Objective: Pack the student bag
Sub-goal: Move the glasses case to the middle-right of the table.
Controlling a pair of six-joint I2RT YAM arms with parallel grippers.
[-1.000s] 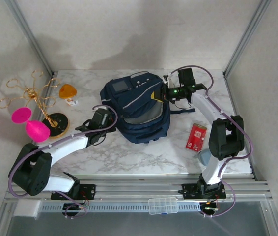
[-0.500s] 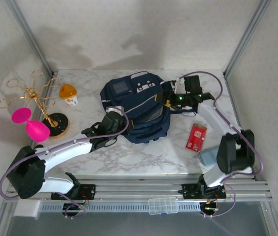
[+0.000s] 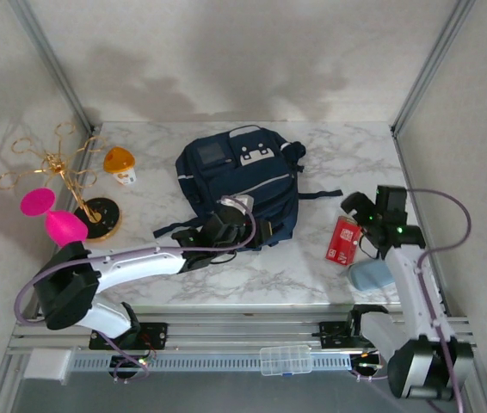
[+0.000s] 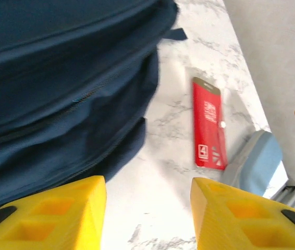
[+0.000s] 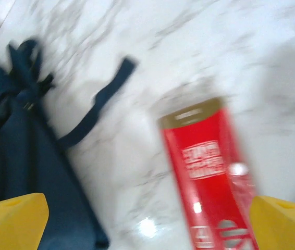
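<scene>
Above the white marble table (image 3: 329, 155), the right gripper (image 5: 147, 229) hangs with its yellow jaws spread wide and nothing between them. A flat red rectangular packet (image 5: 210, 172) with white print and a gold end lies beneath it, nearer one finger than the other; this wrist view is blurred. The step looks like a pick of that packet. To do it well, the wrist should centre over the packet, set the jaws across its narrow width, and come down until the tips almost meet the marble, since so thin a thing offers only its edges. A loose dark strap (image 5: 98, 101) trails just beside the packet and is best kept out of the closing jaws. A grey-blue rounded case (image 3: 371, 275) sits just nearer the arm's base. The left gripper (image 4: 147, 219), jaws apart and holding nothing, is low at the near right edge of the large navy-blue fabric student bag (image 3: 239, 181), which lies flat mid-table with its grey panel up. Whether its zip stands open I cannot tell, so the left arm may need to part the mouth first.
</scene>
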